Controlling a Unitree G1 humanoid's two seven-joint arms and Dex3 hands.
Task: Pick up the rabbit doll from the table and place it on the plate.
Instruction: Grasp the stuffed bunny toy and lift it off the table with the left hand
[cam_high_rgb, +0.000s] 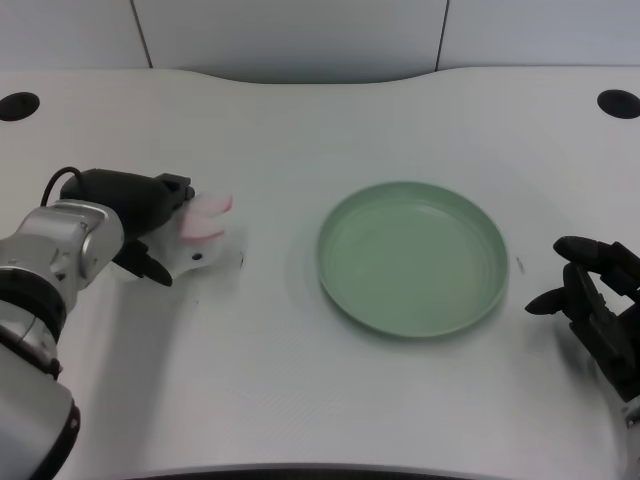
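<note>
The left hand (150, 225) is around the white rabbit doll (203, 232), hiding its back half; whether it has hold of the doll is not sure.

Head view, high, looking down (steeply) at table (300, 120)

Left hand on the rabbit, plate waiting to its right.
The left hand (150, 225) reaches in from the left, around the white rabbit (205, 235), pink ears poking out, low on the desk (300, 120). Green plate (412, 257) sits apart.
</note>
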